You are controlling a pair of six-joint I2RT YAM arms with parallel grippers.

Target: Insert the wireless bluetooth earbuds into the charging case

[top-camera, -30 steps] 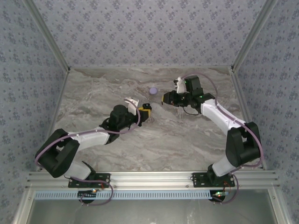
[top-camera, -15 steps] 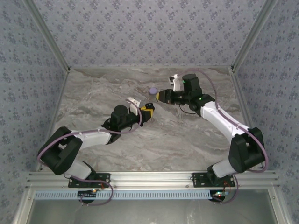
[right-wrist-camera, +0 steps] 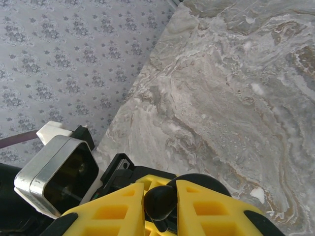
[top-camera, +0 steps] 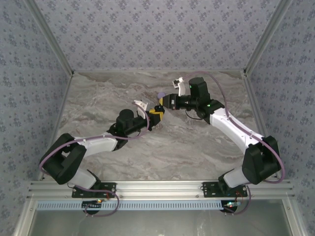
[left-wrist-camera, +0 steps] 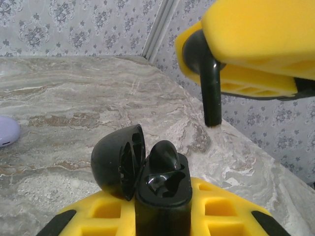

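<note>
1. Top external: my left gripper [top-camera: 156, 112] and right gripper [top-camera: 166, 101] sit nose to nose, with a lilac puck [top-camera: 159, 94] just beyond the right one.
2. Left wrist: the left fingers clamp the black charging case [left-wrist-camera: 162, 191]. Its lid is open and it holds a seated earbud [left-wrist-camera: 164, 153]. The second earbud [left-wrist-camera: 211, 93] hangs above and to the right.
3. Right wrist: the right fingers pinch that bud's head. I judge that insertion is underway. Next I need to align the stem over the empty socket and lower it.

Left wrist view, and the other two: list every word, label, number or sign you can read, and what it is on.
None can be read. The black case, the black earbud above it, the yellow pads and the marble table show no text. The walls carry only a flower pattern.
</note>
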